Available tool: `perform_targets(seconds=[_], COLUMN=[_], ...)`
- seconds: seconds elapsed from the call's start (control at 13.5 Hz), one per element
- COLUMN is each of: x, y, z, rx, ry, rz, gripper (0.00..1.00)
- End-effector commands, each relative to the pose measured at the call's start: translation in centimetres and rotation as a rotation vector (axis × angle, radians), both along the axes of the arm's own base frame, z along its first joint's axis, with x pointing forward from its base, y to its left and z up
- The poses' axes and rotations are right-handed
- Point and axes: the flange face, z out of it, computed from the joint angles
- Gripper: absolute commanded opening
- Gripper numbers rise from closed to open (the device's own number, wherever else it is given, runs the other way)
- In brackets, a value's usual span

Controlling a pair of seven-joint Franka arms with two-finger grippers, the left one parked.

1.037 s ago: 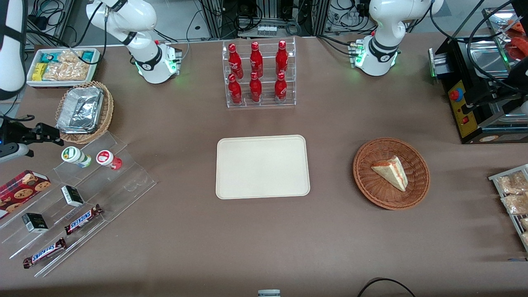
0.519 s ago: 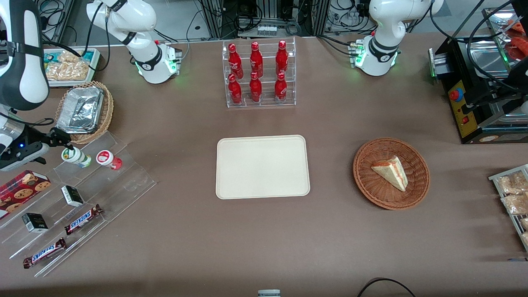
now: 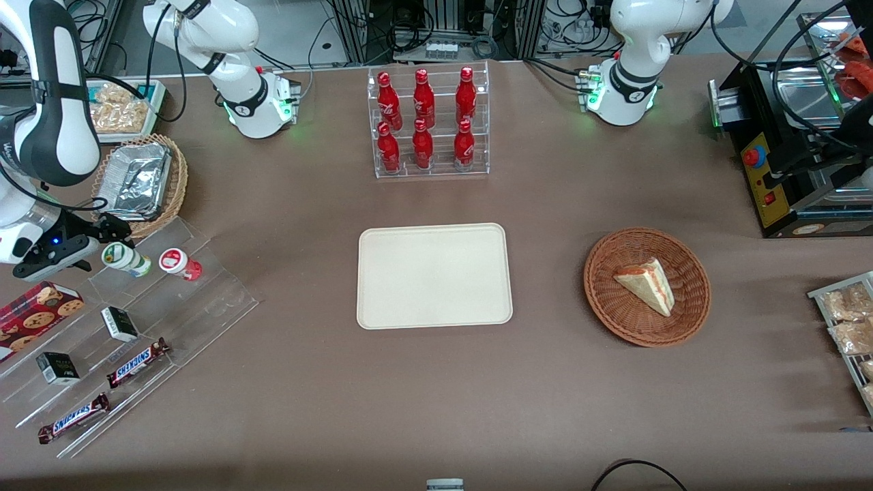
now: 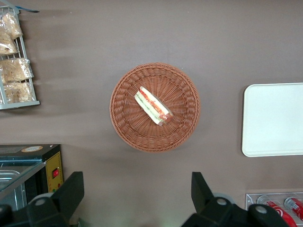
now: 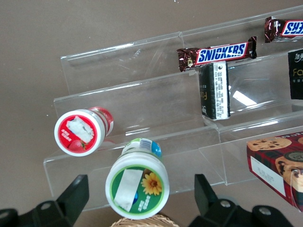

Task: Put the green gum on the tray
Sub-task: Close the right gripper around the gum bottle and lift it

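Observation:
The green gum (image 3: 125, 259) stands tilted on the highest step of a clear acrylic stand (image 3: 204, 300), its white-green lid with a sunflower (image 5: 137, 185) facing my wrist camera. My right gripper (image 3: 102, 245) is open and well above that lid. Both fingers are apart from the canister, and nothing is gripped. The cream tray (image 3: 434, 275) lies bare in the middle of the table, toward the parked arm from the stand, and its edge also appears in the left wrist view (image 4: 274, 118).
A red-lidded gum (image 3: 179, 263) stands beside the green one. A wicker basket with a foil tray (image 3: 140, 184) is close by the gripper. Lower steps hold black boxes (image 5: 214, 90) and Snickers bars (image 3: 136, 363); a cookie box (image 3: 34, 310) is nearby. A cola rack (image 3: 430, 123) and a sandwich basket (image 3: 646, 286) are farther off.
The right arm has come down near the stand, and its open gripper is still well above the green gum's lid. The gum has not moved.

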Motion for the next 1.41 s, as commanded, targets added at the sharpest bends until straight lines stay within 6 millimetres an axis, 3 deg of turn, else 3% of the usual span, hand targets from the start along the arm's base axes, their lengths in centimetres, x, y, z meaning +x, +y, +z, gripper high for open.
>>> perform_targets(seconds=[0.0,0.52,0.59,0.67,0.81,0.89,0.96,1.19,1.33], x=[-0.5,-0.6,-0.6,-0.5,-0.4,-0.2,-0.2,0.1,0.7], y=[-0.1,-0.1,-0.1,-0.1,0.0,0.0,0.1,0.2,0.4], z=[-0.6,-1.9,-1.9,-1.9,-2.0,-2.1,-2.1,-0.9,1.5], rx=[0.030,0.024,0.024,0.023,0.022,0.023,0.025,0.024,0.036], ry=[-0.028,-0.044,-0.044,-0.044,-0.042,-0.039,-0.038,-0.043,-0.023], rz=[-0.012,-0.014,-0.014,-0.014,-0.010,-0.011,-0.014,-0.013,-0.005], gripper=[1.00,0.99,0.93,0.75,0.23,0.05,0.00,0.00,0.00])
